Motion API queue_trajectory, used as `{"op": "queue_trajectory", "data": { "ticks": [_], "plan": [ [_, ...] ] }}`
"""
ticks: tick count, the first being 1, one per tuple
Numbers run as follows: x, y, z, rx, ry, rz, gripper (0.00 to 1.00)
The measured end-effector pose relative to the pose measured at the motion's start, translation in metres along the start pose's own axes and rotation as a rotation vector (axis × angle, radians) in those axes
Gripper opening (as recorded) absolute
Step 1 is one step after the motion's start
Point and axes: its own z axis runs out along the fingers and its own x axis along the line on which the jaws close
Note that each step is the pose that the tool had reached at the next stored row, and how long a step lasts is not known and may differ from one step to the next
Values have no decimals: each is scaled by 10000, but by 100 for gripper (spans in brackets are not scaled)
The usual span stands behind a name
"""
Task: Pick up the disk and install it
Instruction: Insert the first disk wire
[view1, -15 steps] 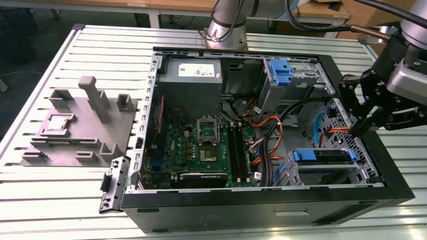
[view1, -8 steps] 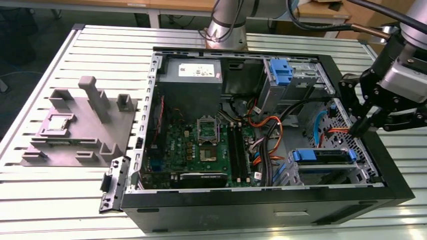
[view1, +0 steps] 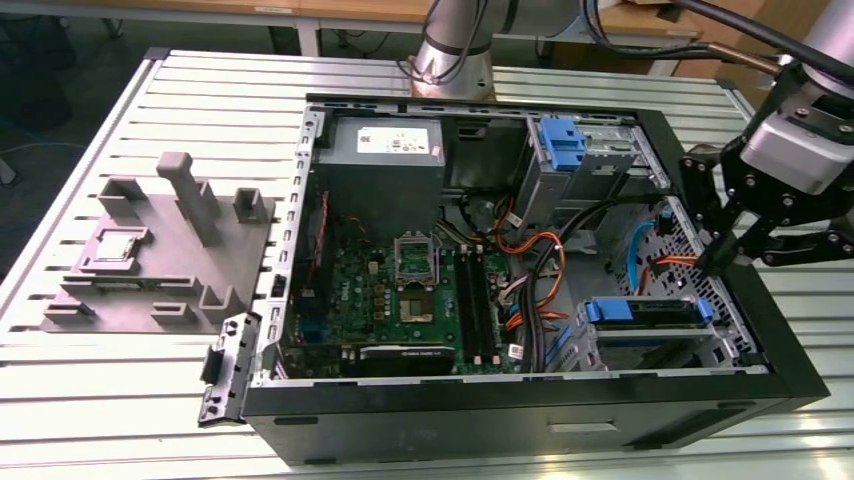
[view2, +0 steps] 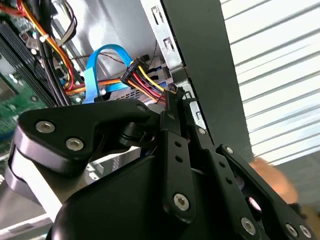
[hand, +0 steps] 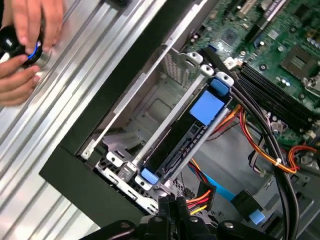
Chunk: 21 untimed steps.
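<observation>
the disk (view1: 647, 312) sits in the drive cage (hand: 150, 100) at the near corner of the computer case (view1: 534, 415), on the exterior view's right. its blue rails lie level in the cage slot. in the first wrist view it shows edge-on with its blue pull tab (hand: 206, 108) towards the circuit board. judging by that, the pick-up is done and you are in the install step, with the disk seated or close to it.

the gripper (view1: 721, 262) hangs over the case wall just to the exterior view's right of the cage. its fingers are nearly closed. in the second wrist view the tips (view2: 174, 95) touch or stand just beside the power plug (view2: 137, 75) with red, yellow and black wires. you cannot tell whether they pinch it. the flat blue cable (view2: 100, 65) loops close behind the plug.

the next move likely calls for a fine, slow approach. the plug is small, the loose wires crowd it, and the metal cage edge is near the fingers. watch that nothing snags.

a person's hands hold a round black device at the slatted table outside the case, well apart from the cage.
</observation>
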Motion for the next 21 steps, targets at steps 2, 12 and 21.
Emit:
{"op": "queue_trajectory", "data": {
  "ticks": [2, 12, 21],
  "plan": [
    [0, 0, 0, -32, 2, 358, 17],
    [-1, 0, 12, -189, 13, 2176, 17],
    [-73, 96, 13, -247, 17, 2846, 17]
  ]
}}
